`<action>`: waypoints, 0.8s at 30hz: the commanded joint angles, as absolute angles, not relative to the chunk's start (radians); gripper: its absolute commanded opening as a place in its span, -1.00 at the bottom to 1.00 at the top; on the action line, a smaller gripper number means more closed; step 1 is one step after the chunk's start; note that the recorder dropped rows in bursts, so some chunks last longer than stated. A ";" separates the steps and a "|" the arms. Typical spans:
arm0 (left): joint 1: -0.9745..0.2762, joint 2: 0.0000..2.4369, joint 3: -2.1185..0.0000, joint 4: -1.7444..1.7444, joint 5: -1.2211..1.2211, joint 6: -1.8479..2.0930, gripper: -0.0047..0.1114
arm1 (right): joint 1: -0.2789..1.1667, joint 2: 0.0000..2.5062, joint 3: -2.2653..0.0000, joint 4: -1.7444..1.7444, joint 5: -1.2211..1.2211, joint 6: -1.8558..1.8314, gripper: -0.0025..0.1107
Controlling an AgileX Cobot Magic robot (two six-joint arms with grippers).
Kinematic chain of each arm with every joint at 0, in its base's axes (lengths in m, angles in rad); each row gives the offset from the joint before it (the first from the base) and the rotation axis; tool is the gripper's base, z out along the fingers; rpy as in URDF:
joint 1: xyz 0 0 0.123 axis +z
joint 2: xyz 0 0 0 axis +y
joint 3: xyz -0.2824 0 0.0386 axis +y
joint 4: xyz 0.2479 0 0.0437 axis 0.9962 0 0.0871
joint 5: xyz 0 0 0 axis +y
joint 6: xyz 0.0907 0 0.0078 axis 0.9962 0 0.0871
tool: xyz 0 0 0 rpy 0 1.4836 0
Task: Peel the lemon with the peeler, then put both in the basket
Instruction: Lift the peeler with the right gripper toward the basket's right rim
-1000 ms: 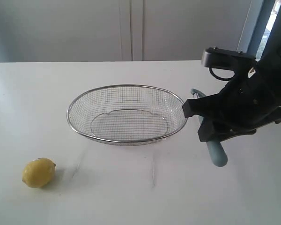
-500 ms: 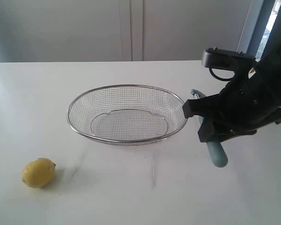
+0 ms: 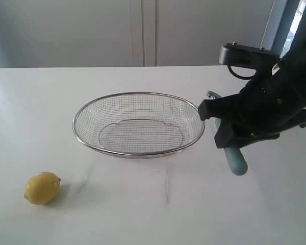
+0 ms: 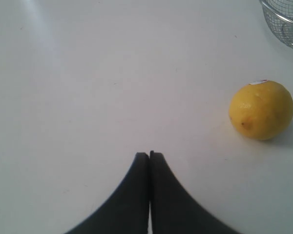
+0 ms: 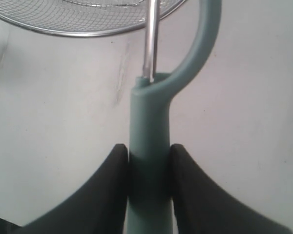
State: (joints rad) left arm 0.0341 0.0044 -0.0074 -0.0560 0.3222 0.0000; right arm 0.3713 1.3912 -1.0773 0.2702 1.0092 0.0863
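Note:
The yellow lemon (image 3: 42, 188) rests on the white table at the front left, well apart from the wire mesh basket (image 3: 196, 109). The left wrist view shows the lemon (image 4: 261, 110) off to one side of my left gripper (image 4: 149, 154), whose fingers are shut together on nothing. My right gripper (image 5: 149, 148) is shut on the teal handle of the peeler (image 5: 149, 122); its metal blade points toward the basket rim (image 5: 88, 33). In the exterior view the peeler (image 3: 235, 159) hangs under the right arm, just right of the basket. The left arm is out of the exterior view.
A white table (image 3: 158, 214) carries everything. Grey cabinet doors (image 3: 143, 30) stand behind its far edge. The bulky right arm (image 3: 265, 107) sits close beside the basket's right rim.
The right gripper with the peeler has risen slightly. The lemon and basket have not moved.

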 commanded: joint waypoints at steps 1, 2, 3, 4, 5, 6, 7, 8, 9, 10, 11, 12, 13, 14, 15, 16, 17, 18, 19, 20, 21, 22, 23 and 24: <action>0.035 0.000 0.000 -0.059 0.325 0.000 -0.92 | 0.367 1.388 -1.094 0.273 0.997 0.087 -0.96; 0.035 0.000 0.000 -0.059 0.325 0.000 -0.92 | 0.367 1.388 -1.094 0.273 0.996 0.087 -0.96; 0.035 0.000 0.000 -0.059 0.325 0.000 -0.92 | 0.367 1.388 -1.094 0.273 0.993 0.087 -0.96; 0.035 0.000 0.000 -0.059 0.325 0.000 -0.92 | 0.367 1.388 -1.094 0.273 0.991 0.087 -0.96; 0.035 0.000 0.000 -0.059 0.325 0.000 -0.92 | 0.367 1.388 -1.094 0.273 0.985 0.087 -0.96; 0.035 0.000 0.000 -0.059 0.325 0.000 -0.92 | 0.367 1.388 -1.094 0.273 0.980 0.087 -0.96; 0.035 0.000 0.000 -0.059 0.325 0.000 -0.92 | 0.367 1.388 -1.094 0.273 0.973 0.087 -0.96; 0.035 0.000 0.000 -0.059 0.325 0.000 -0.92 | 0.367 1.388 -1.094 0.276 0.971 0.087 -0.96; 0.035 0.000 0.000 -0.059 0.325 0.000 -0.92 | 0.367 1.388 -1.094 0.282 0.971 0.084 -0.96; 0.035 0.000 0.000 -0.059 0.325 0.000 -0.92 | 0.367 1.388 -1.094 0.285 0.971 0.082 -0.96; 0.035 0.000 0.000 -0.059 0.325 0.000 -0.92 | 0.367 1.388 -1.094 0.286 0.971 0.082 -0.96; 0.035 0.000 0.000 -0.059 0.325 0.000 -0.92 | 0.367 1.388 -1.094 0.289 0.971 0.079 -0.96; 0.035 0.000 0.000 -0.059 0.325 0.000 -0.92 | 0.367 1.388 -1.094 0.290 0.969 0.075 -0.96; 0.035 0.000 0.000 -0.059 0.325 0.000 -0.92 | 0.367 1.388 -1.094 0.290 0.966 0.073 -0.96; 0.035 0.000 0.000 -0.059 0.325 0.000 -0.92 | 0.367 1.388 -1.094 0.290 0.966 0.073 -0.96; 0.035 0.000 0.000 -0.059 0.325 0.000 -0.92 | 0.367 1.388 -1.094 0.290 0.966 0.073 -0.96; 0.035 0.000 0.000 -0.059 0.325 0.000 -0.92 | 0.367 1.388 -1.094 0.293 0.966 0.073 -0.96; 0.035 0.000 0.000 -0.059 0.325 0.000 -0.92 | 0.367 1.388 -1.094 0.298 0.969 0.071 -0.96; 0.035 0.000 0.000 -0.059 0.325 0.000 -0.92 | 0.367 1.388 -1.094 0.305 0.969 0.065 -0.96; 0.035 0.000 0.000 -0.059 0.325 0.000 -0.92 | 0.367 1.388 -1.094 0.319 0.969 0.051 -0.96; 0.035 0.000 0.000 -0.059 0.325 0.000 -0.92 | 0.367 1.388 -1.094 0.334 0.966 0.037 -0.96; 0.035 0.000 0.000 -0.059 0.325 0.000 -0.92 | 0.367 1.388 -1.094 0.346 0.963 0.021 -0.96; 0.035 0.000 0.000 -0.059 0.325 0.000 -0.92 | 0.367 1.388 -1.094 0.358 0.958 0.008 -0.96; 0.035 0.000 0.000 -0.059 0.325 0.000 -0.92 | 0.367 1.388 -1.094 0.371 0.953 0.000 -0.96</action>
State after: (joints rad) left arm 0.0341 0.0044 -0.0074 -0.0560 0.3222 0.0000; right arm 0.3713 1.3912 -1.0850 0.3327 0.9776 0.0424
